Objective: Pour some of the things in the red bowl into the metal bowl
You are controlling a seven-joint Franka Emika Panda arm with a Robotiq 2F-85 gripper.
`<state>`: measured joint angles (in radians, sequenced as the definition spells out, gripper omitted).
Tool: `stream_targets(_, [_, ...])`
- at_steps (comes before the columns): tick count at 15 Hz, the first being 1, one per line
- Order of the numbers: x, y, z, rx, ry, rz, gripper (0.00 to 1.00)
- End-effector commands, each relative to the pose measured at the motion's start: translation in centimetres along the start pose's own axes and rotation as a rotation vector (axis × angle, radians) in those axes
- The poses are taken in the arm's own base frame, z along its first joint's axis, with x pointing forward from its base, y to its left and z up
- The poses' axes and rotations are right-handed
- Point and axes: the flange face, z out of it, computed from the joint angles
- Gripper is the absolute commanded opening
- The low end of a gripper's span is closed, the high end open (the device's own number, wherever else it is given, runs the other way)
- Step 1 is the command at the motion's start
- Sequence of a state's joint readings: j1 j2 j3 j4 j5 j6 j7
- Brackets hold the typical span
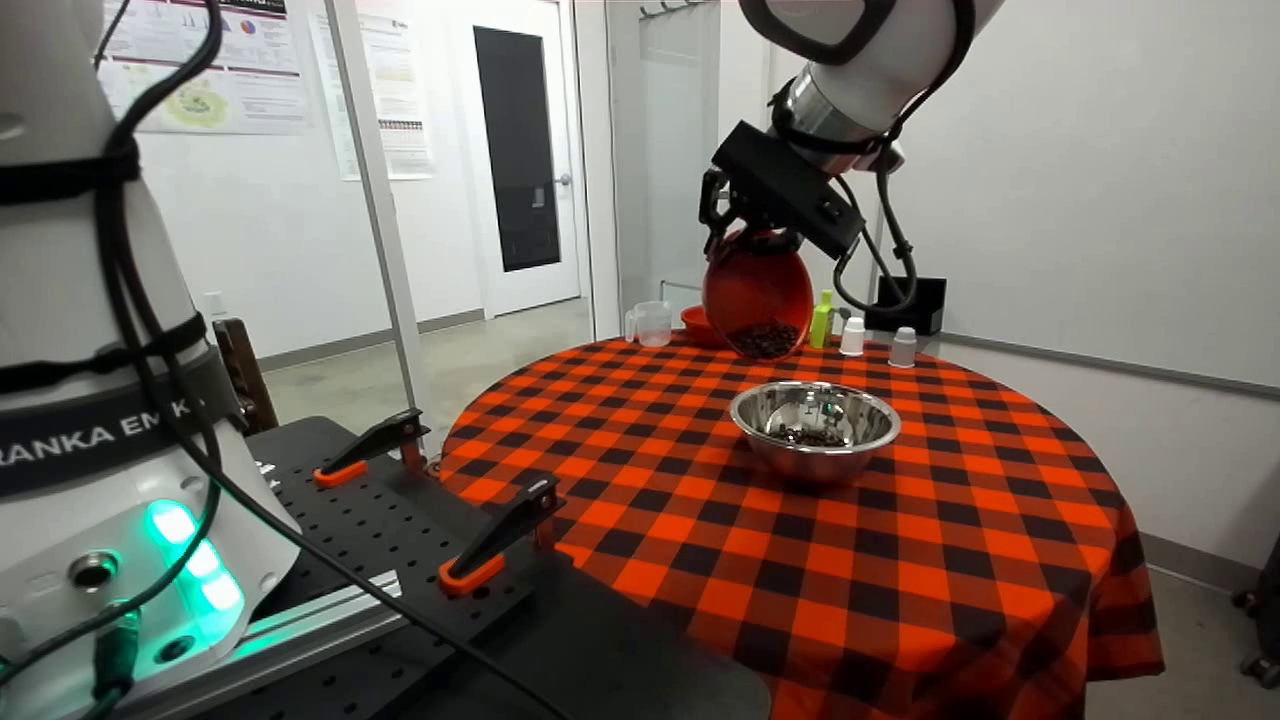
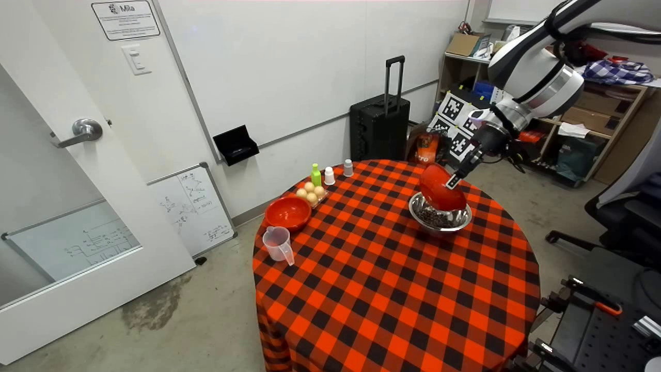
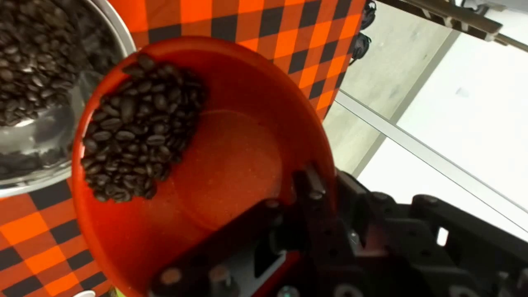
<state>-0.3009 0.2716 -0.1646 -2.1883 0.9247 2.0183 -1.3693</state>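
Observation:
My gripper (image 1: 755,240) is shut on the rim of the red bowl (image 1: 755,285), one finger inside and one outside, as the wrist view shows at the fingertips (image 3: 328,185). The red bowl is steeply tilted in the air. Dark beans (image 3: 136,132) are heaped against its lower rim. The metal bowl (image 1: 815,462) stands upright on the table, below the red bowl's lowered edge. Beans (image 3: 33,70) also lie in the metal bowl. In an exterior view the red bowl (image 2: 439,191) overlaps the far part of the metal bowl (image 2: 461,220). No beans are seen falling.
A second red bowl (image 2: 288,214), a clear measuring jug (image 2: 277,243), eggs in a carton (image 2: 311,192), a green bottle (image 2: 316,175), a white bottle (image 2: 329,175) and a grey bottle (image 2: 348,168) stand along the edge of the round table with its checked cloth (image 2: 361,289).

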Motion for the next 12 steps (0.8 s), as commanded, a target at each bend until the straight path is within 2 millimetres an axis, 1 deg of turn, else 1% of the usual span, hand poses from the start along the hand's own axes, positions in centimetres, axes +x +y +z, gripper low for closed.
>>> stream_targets(1, [-0.3, -0.6, -1.1, -0.104, -0.095, -0.001, 0.02])
stream_targets(2, [-0.4, -0.5, -1.2, -0.131, -0.127, -0.010, 0.02])
stream_targets(3, [4.1, -3.0, 0.5, -0.156, -0.145, -0.009, 0.02])
stream_targets(5, [7.1, -4.6, 1.6, -0.193, -0.188, -0.019, 0.02])
stream_targets(7, [10.6, -7.0, 3.2, -0.225, -0.233, -0.054, 0.02])
stream_targets(9, [12.9, -9.6, 4.6, -0.255, -0.279, -0.095, 0.02])
stream_targets(10, [13.8, -10.5, 5.2, -0.268, -0.299, -0.113, 0.02])
stream_targets(12, [15.1, -11.9, 5.9, -0.299, -0.331, -0.132, 0.02])
